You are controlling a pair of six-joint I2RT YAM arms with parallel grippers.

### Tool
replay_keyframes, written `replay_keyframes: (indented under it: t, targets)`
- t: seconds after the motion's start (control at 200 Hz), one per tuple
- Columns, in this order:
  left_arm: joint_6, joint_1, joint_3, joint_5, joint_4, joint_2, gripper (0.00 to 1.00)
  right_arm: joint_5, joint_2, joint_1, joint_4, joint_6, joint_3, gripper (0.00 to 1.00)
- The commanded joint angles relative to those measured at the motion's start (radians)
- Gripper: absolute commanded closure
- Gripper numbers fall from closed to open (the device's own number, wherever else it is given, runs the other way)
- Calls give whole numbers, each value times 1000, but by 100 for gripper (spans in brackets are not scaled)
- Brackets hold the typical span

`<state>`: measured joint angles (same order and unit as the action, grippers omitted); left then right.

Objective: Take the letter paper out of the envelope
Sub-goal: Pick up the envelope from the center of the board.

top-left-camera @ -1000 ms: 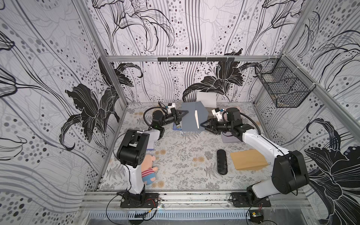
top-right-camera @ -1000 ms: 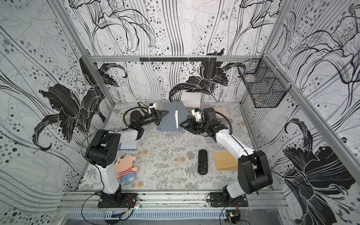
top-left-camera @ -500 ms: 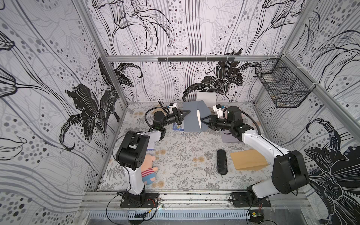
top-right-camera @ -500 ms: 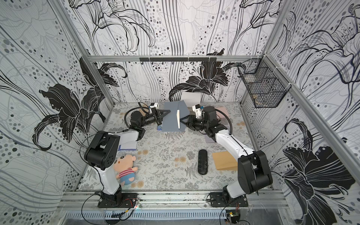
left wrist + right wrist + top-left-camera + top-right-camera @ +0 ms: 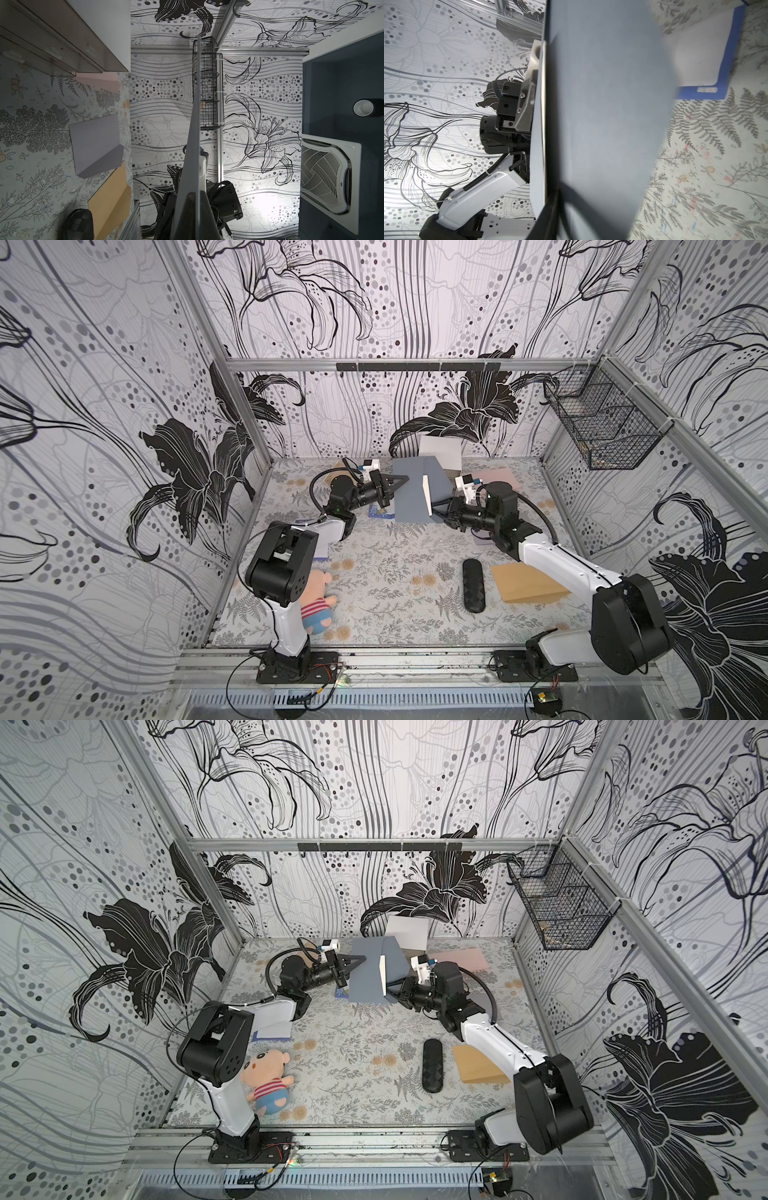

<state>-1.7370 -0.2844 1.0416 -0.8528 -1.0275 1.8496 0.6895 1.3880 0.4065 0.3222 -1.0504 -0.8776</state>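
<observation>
My left gripper [image 5: 400, 481] has its jaws together, clamped on the left edge of the grey envelope [image 5: 409, 497]. The envelope stands on edge at the far middle of the table [image 5: 395, 572], between my two arms. I can't tell if its bottom edge touches. The paper [image 5: 425, 498] pokes out of its right side, white edge showing in both top views. My right gripper [image 5: 434, 510] is at the paper's lower end; I can't tell if the jaws are on it or apart.

Table: pale cloth with a grey fern and tan flower print, and small red and blue smudges in the right wrist view. On it:
- white box [image 5: 440, 450], far, against the back wall
- pink sheet [image 5: 498, 480], far right
- brown envelope [image 5: 521, 583], near right, partly under my right arm
- black oblong [image 5: 473, 585], just left of the brown envelope
- doll [image 5: 318, 608], near left, by my left arm
- blue-edged sheet [image 5: 274, 1031], under my left arm

Room: the walls [image 5: 374, 302] are black-and-white lily wallpaper with metal posts at the corners. A black rail [image 5: 419, 366] runs across the far wall, and a wire basket [image 5: 602, 435] hangs on the right wall. The left wrist view shows the ceiling with a vent unit [image 5: 330, 185] and a round lamp [image 5: 363, 107].
</observation>
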Motion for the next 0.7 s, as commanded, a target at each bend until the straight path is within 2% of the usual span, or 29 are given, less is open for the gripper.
replay_keyframes:
  t: [0.0, 0.15, 0.24, 0.285, 0.335, 0.42, 0.506, 0.606, 0.696]
  targets:
    - [44, -10, -15, 23, 7, -34, 100, -32, -25, 8, 94, -80, 26, 80]
    - [53, -16, -28, 26, 15, -35, 100, -53, -45, 11, 82, -90, 28, 90]
    - [73, -15, -32, 26, 42, -41, 100, -72, -65, 11, 51, -75, 30, 100]
    - [89, -16, -31, 26, 71, -47, 100, -81, -74, 11, 30, -63, 27, 100]
    - [114, -16, -31, 29, 120, -60, 89, -89, -83, 11, 5, -47, 21, 100]
    - [189, -16, -31, 45, 245, -92, 77, -114, -100, 11, -98, 28, -13, 100]
    - [281, -15, -29, 79, 416, -136, 57, -185, -121, 11, -315, 199, -81, 100]
    - [414, -16, -13, 171, 697, -213, 51, -335, -158, 11, -521, 421, -146, 100]
    - [577, -28, 95, 281, 1027, -271, 42, -432, -178, 14, -593, 588, -191, 100]
